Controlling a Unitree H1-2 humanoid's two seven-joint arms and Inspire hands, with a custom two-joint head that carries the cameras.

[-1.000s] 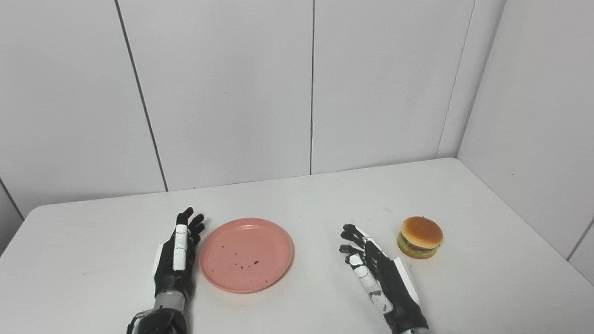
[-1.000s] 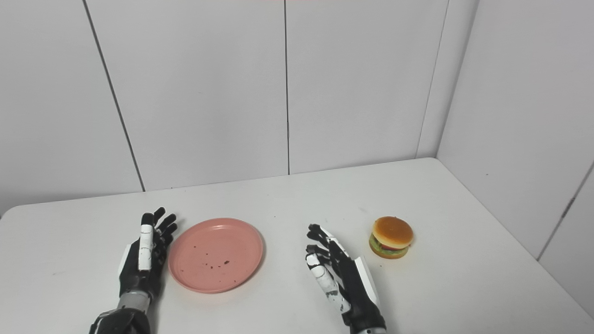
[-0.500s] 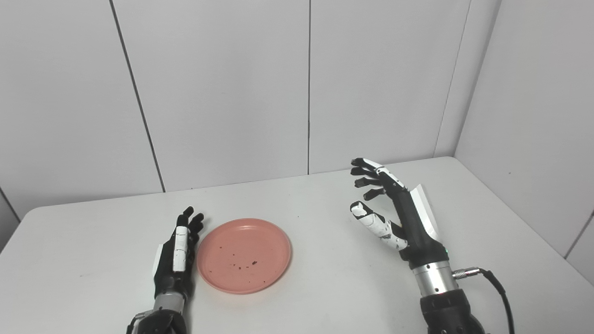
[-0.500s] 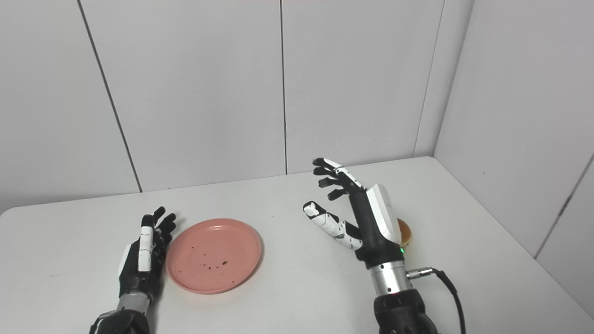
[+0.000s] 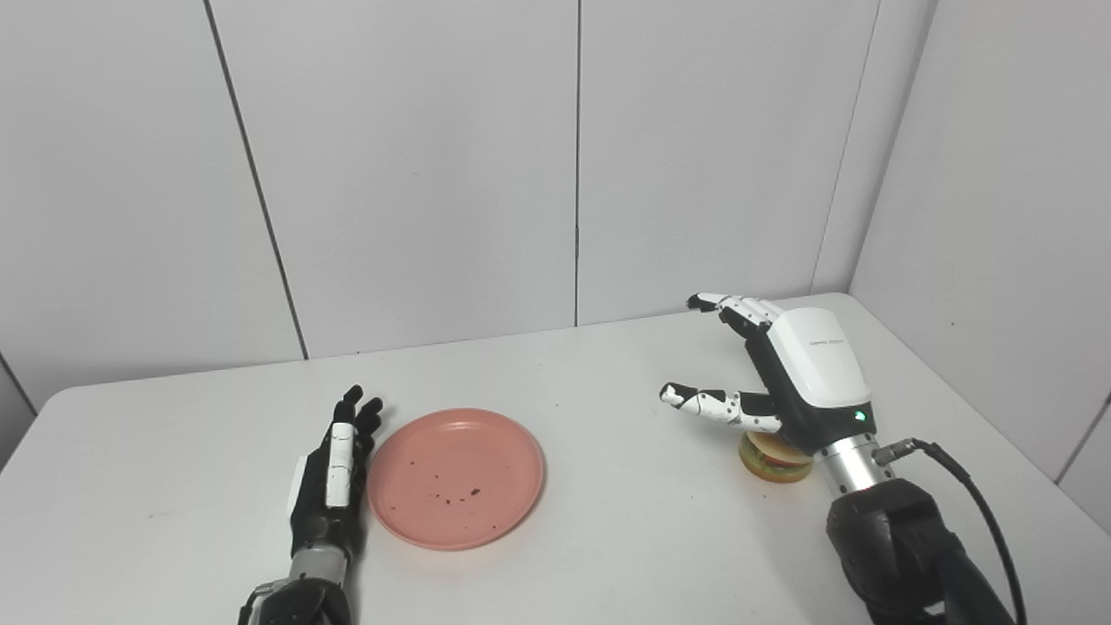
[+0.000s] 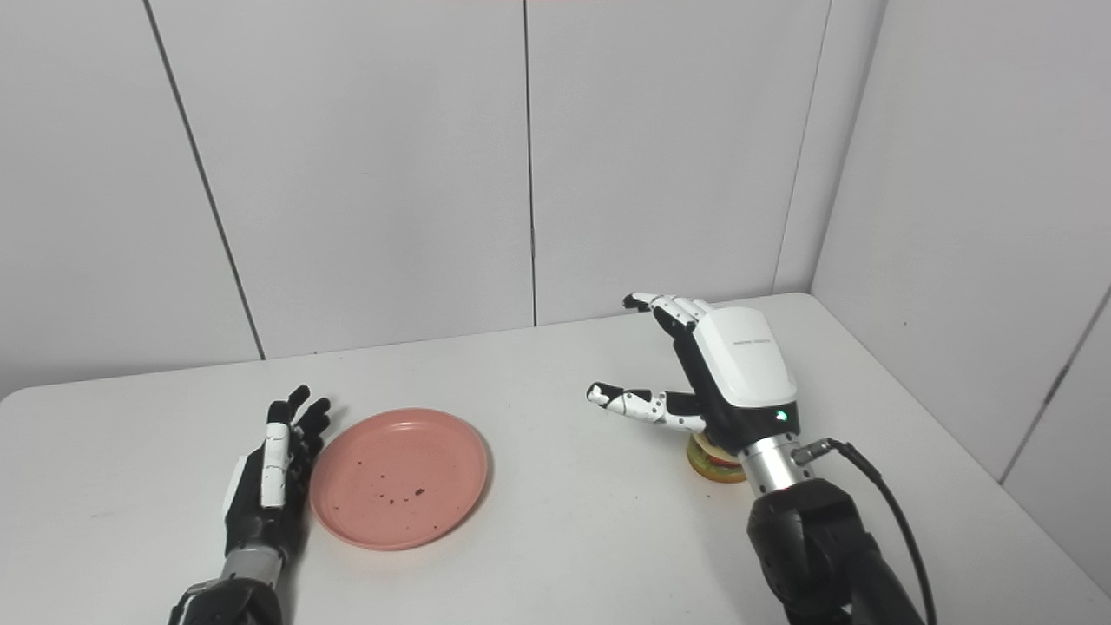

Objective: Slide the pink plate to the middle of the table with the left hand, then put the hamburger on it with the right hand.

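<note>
From the left eye view, the left hand [image 5: 334, 473] stands on its little-finger edge on the surface [image 5: 608, 538], its palm just beside the left rim of the plate [image 5: 456, 477], fingers [image 5: 358, 415] spread and straight, holding nothing. That is where a sideways push would start, so I judge the slide is barely begun or paused: the plate sits left of the middle. The right hand [image 5: 785, 373] hangs above the burger [image 5: 775, 458], palm down, fingers [image 5: 733, 305] and thumb apart and empty, the wrist covering the bun's top. Raised over the burger like this, it looks ready to drop onto it for a grasp from above, though the plate is not yet centred.

From the right eye view the same holds: the left hand [image 6: 265, 486] is beside the plate [image 6: 399, 477], whether touching the rim or a hair off I cannot tell, and the right hand [image 6: 725, 369] is clear of the surface with only the burger's [image 6: 713, 463] lower layers showing under the wrist.

Against the earlier frames, the plate, burger and left hand stand where they were. The right hand has changed a lot: a second ago it lay low on the surface between plate and burger; half a second ago it had risen, palm facing left; now it has turned palm down and moved right, over the burger. The camera has shifted slightly too.
</note>
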